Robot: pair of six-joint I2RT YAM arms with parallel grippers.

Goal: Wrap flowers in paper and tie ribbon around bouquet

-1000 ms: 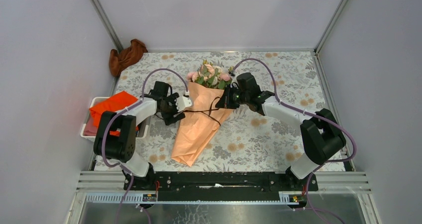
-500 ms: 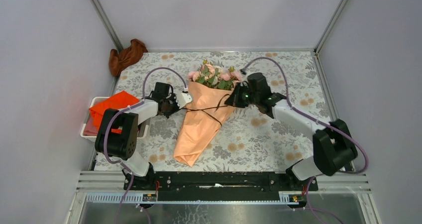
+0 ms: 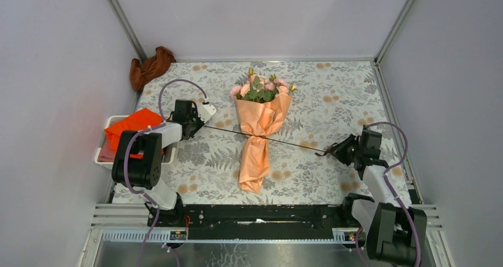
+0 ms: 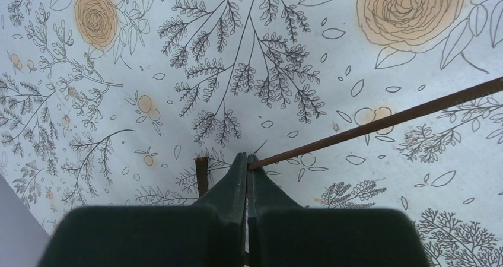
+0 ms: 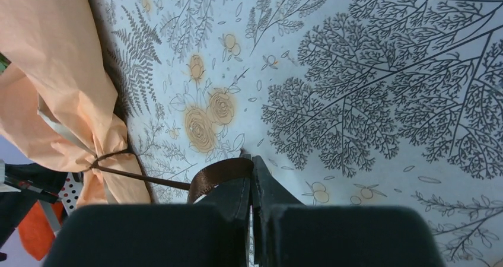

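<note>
Bouquet [image 3: 259, 133] lies flat mid-desk [image 3: 344, 89]. Pale pink flowers [image 3: 261, 89] with green leaves point to the far edge; the tail of the cone points to the near edge. The paper [image 3: 254, 163] is peach-orange, matte and creased, flaring wide under the blooms and pinched to a narrow waist about halfway down.

The ribbon [image 3: 293, 142] is dark brown and cord-thin. It cinches that waist and runs out taut on both sides in one nearly straight line. It looks crossed or knotted at the waist, but the view is too small to say which.

Left jaws are pressed fully together on one ribbon end, well to the left of the bouquet, with a short stub [image 4: 201, 175] poking past the tips.

Right jaws are likewise closed tight, pinching a folded bit of ribbon [image 5: 216, 173] — well to the right of the bouquet and nearer the desk's front edge.
</note>
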